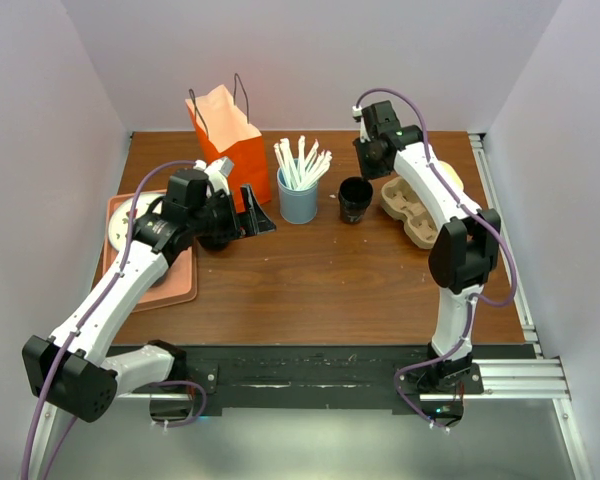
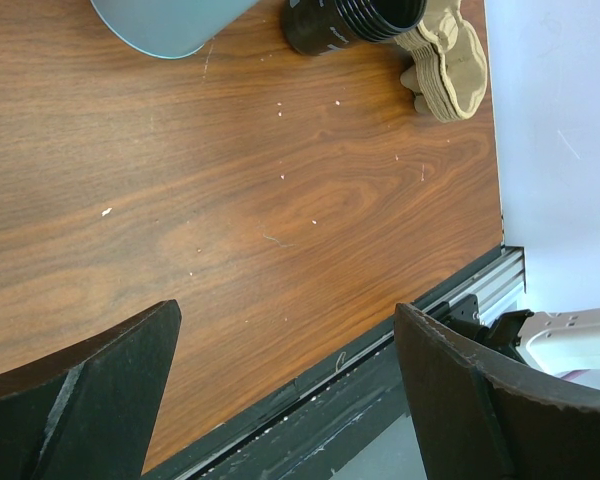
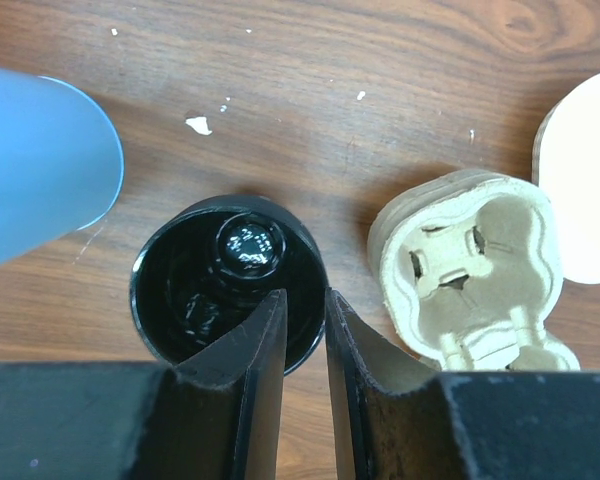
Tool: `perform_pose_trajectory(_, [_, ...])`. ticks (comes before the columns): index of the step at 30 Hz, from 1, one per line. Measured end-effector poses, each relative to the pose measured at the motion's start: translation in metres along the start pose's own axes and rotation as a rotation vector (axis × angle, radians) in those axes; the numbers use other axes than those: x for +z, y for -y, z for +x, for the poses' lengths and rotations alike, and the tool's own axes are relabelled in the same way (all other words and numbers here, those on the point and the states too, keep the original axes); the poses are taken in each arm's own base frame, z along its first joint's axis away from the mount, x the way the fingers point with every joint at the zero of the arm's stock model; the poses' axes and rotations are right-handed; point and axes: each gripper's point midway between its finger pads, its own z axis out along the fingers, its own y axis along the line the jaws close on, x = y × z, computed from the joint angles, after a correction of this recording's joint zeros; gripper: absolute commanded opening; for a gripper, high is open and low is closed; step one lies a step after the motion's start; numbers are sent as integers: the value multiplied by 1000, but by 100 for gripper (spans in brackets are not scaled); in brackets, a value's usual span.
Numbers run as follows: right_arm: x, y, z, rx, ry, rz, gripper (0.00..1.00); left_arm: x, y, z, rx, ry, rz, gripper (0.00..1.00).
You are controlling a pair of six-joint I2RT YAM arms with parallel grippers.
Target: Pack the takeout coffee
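Two grippers: left gripper [image 2: 290, 395] and right gripper [image 3: 305, 305]. One orange paper bag [image 1: 235, 150]. One blue holder [image 1: 298, 205] containing several white straws [image 1: 302, 162]; exact number not readable. One stack of open black cups [image 1: 355, 200]. One stack of cardboard cup carriers [image 1: 400, 200]; number in stack not readable. One tray [image 1: 170, 285].

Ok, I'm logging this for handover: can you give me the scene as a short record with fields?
left gripper: open, empty, over wooden table
right gripper: fingers narrowly apart at the rim of the stack of open black disposable cups; grip unclear
orange paper bag with handles: upright, back left
light blue straw holder: left of the black cups, white straws inside
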Motion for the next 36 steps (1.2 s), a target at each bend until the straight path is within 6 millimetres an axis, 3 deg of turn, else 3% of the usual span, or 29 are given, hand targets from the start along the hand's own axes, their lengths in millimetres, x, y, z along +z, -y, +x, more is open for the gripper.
perform_pose_trajectory(11, [11,9,5,0,-24,15,23,0,0,0,0,0,0,93])
perform_pose_trajectory(30, [17,7,9,0,-41,3,22,0,0,0,0,0,0,93])
perform_pose_trajectory(36, [19,9,10,1,-46,5,15,0,0,0,0,0,0,93])
